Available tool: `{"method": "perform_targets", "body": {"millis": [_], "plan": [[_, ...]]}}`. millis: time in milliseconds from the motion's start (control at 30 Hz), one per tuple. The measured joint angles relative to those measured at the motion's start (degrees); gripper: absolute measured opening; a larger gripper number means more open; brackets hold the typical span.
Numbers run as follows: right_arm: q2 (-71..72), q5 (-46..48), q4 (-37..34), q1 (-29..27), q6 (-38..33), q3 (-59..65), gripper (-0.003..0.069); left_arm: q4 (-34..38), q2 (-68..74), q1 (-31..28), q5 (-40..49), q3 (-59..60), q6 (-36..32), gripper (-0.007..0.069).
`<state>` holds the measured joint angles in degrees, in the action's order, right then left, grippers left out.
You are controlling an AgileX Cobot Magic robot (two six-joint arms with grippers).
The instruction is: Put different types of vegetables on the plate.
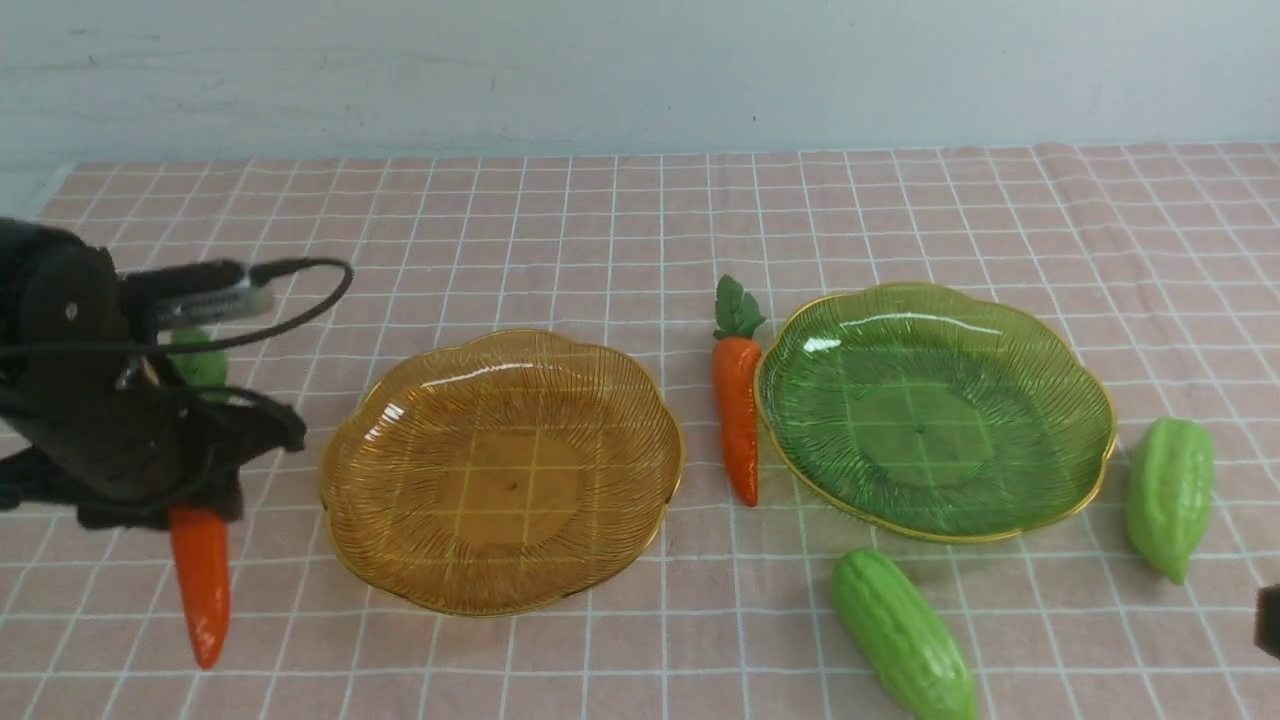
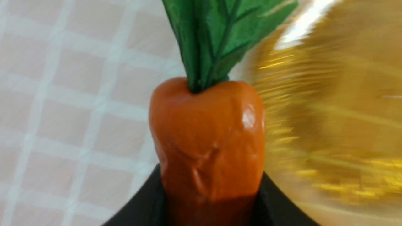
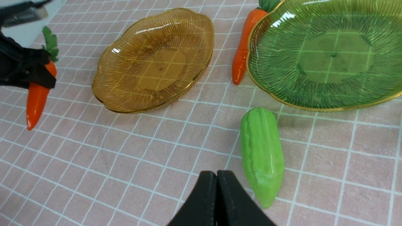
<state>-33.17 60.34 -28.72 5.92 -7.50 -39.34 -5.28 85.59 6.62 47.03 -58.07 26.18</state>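
Observation:
My left gripper (image 1: 195, 500) is shut on an orange carrot (image 1: 202, 585) with a green top, left of the amber plate (image 1: 500, 470). In the left wrist view the black fingers (image 2: 270, 201) press both sides of the carrot (image 2: 209, 141). A second carrot (image 1: 738, 410) lies between the amber plate and the green plate (image 1: 935, 410). One green gourd (image 1: 905, 640) lies in front of the green plate, another (image 1: 1170, 495) to its right. My right gripper (image 3: 216, 177) is shut and empty, high above the table and short of the near gourd (image 3: 262, 153).
A pink checked cloth (image 1: 640, 220) covers the table up to a pale wall. Both plates hold nothing. The left arm's cable (image 1: 300, 300) loops toward the amber plate. A sliver of the right arm (image 1: 1268, 620) shows at the right edge.

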Motion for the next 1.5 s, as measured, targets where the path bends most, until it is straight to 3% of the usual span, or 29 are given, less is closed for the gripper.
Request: {"method": "perform_targets", "body": {"millis": [167, 300, 500, 600, 700, 767, 833, 967, 1133, 1167, 1233, 1267, 1300, 1333, 1500], "plan": [[-7.8, 1.7, 1.1, 0.0, -2.5, -3.1, -0.0017, 8.1, -1.0, 4.2, -5.4, -3.4, -9.9, 0.023], [-16.4, 2.4, -3.2, 0.1, -8.3, -3.8, -0.0012, 14.2, 1.2, 9.0, -12.1, -5.2, -20.8, 0.023], [-26.4, 0.9, -2.5, 3.1, -13.2, -3.8, -0.0003, 15.0, 7.9, 10.1, -13.0, -8.8, -24.0, 0.026], [-32.9, -3.8, 0.8, 8.5, -12.5, -3.8, 0.0036, 14.9, 12.6, 10.1, -10.6, -11.6, -24.2, 0.0334], [-36.9, -7.6, 3.8, 12.2, -9.7, -4.1, 0.0098, 14.5, 14.3, 10.1, -8.7, -12.9, -24.2, 0.0418], [-40.4, -10.7, 6.5, 15.0, -6.4, -4.5, 0.0178, 13.9, 15.2, 10.1, -6.9, -13.8, -24.2, 0.0524], [-42.1, -11.9, 7.4, 16.1, -4.0, -4.9, 0.024, 13.8, 15.2, 10.1, -6.7, -14.3, -24.2, 0.0559], [-48.6, -15.3, 9.5, 19.2, 0.0, -5.9, 0.0449, 14.3, 15.1, 10.1, -4.5, -16.4, -24.2, 0.0572], [-56.4, -19.5, 11.7, 21.2, 0.6, -8.4, 0.0606, 19.7, 13.9, 10.1, 1.9, -20.0, -26.2, 0.0401], [-57.8, -20.0, 11.8, 21.2, 0.7, -8.9, 0.061, 21.9, 13.6, 10.1, 3.3, -20.7, -27.5, 0.032], [-60.2, -20.4, 12.1, 21.2, 1.5, -10.1, 0.0591, 26.3, 13.1, 10.1, 5.9, -21.5, -30.3, 0.0178], [-62.0, -20.5, 12.2, 21.2, 2.8, -10.7, 0.0552, 30.4, 12.8, 10.1, 7.4, -21.9, -33.2, 0.0074], [-63.6, -20.2, 12.2, 21.2, 4.3, -11.3, 0.0478, 34.2, 12.6, 10.1, 8.0, -21.9, -36.0, 0.0033], [-64.2, -19.3, 12.2, 21.2, 4.8, -12.0, 0.0427, 36.8, 12.5, 10.2, 8.4, -21.9, -38.2, 0.0013], [-60.3, -9.3, 12.4, 21.2, 4.2, -13.4, 0.0435, 40.0, 12.4, 12.3, 8.4, -21.9, -42.1, -0.0004]]}}
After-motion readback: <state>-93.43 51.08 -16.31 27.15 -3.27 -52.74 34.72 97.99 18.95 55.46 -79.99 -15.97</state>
